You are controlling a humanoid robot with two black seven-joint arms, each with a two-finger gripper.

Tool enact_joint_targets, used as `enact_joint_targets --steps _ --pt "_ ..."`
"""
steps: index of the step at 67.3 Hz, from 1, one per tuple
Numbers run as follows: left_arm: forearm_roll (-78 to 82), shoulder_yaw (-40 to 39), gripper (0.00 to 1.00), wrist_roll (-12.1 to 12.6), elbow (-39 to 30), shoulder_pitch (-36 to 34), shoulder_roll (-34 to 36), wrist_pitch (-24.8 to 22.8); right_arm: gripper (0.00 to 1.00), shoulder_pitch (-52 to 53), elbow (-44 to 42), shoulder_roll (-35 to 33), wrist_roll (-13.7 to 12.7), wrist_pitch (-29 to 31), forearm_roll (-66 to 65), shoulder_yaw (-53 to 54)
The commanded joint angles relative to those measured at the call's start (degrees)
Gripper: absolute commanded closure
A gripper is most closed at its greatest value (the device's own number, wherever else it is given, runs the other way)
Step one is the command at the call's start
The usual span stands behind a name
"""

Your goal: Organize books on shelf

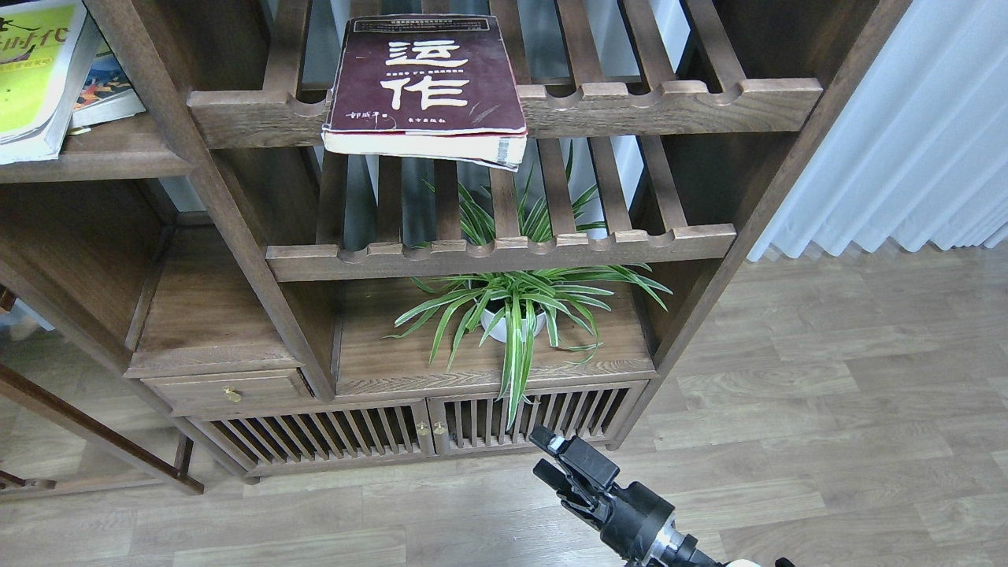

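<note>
A thick maroon book (425, 79) with big white characters lies flat on the upper slatted rack, its front edge hanging over the notched rail. On the flat dark-brown shelf (102, 157) at the upper left, a yellow-green book (35, 75) rests on top of a smaller colourful book (106, 88), both cut off by the view's edge. My right gripper (546, 454) hangs low over the floor in front of the cabinet doors, open, with nothing between its fingers. The left gripper is out of view.
A potted spider plant (512, 311) stands on the board under the lower slatted rack (504, 252). Below are slatted cabinet doors (425, 429) and a small drawer (228, 390). White curtains (906, 134) hang at the right over wood flooring.
</note>
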Motion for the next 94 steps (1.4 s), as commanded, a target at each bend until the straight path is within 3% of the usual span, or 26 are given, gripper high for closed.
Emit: enact_joint_targets --steps 1,38,57,60,64,80,84,85,87,94 --pt "0.0 2.4 0.03 0.0 -2.8 0.0 3.3 0.0 0.0 0.0 -0.3 0.0 0.0 0.0 0.0 0.0" --pt "0.5 26.7 0.01 0.0 -16.5 0.4 21.0 0.0 0.0 0.2 -0.6 0.0 0.0 0.0 0.7 0.4" --pt "-0.1 38.9 0.01 0.0 -19.0 0.4 24.0 0.0 0.0 0.1 -0.6 0.0 0.0 0.0 0.8 0.9" --pt "-0.1 40.6 0.01 -2.5 -20.2 0.4 24.9 0.0 0.0 0.1 -0.6 0.0 0.0 0.0 0.8 0.9" --pt "-0.1 42.5 0.0 -3.9 -21.4 0.4 26.2 0.0 0.0 0.1 -0.6 0.0 0.0 0.0 0.8 0.9" --pt "-0.1 53.4 0.0 -5.6 -21.9 0.8 25.2 0.0 0.01 0.7 -0.6 0.0 0.0 0.0 0.8 1.0" --pt "-0.1 55.9 0.0 -8.2 -21.9 0.9 23.4 0.0 0.01 1.0 -0.5 0.0 0.0 0.0 0.7 1.0" --pt "-0.1 57.7 0.0 -11.3 -21.9 1.0 22.0 0.0 0.01 1.1 -0.3 0.0 0.0 0.0 0.7 1.0" --pt "-0.1 58.7 0.0 -13.4 -21.9 1.5 21.4 0.0 0.01 1.1 0.0 0.0 0.0 0.0 0.7 1.1" --pt "-0.7 59.6 0.0 -18.6 -21.8 4.4 18.4 0.0 0.01 1.7 0.4 0.0 0.0 0.0 0.8 1.4"
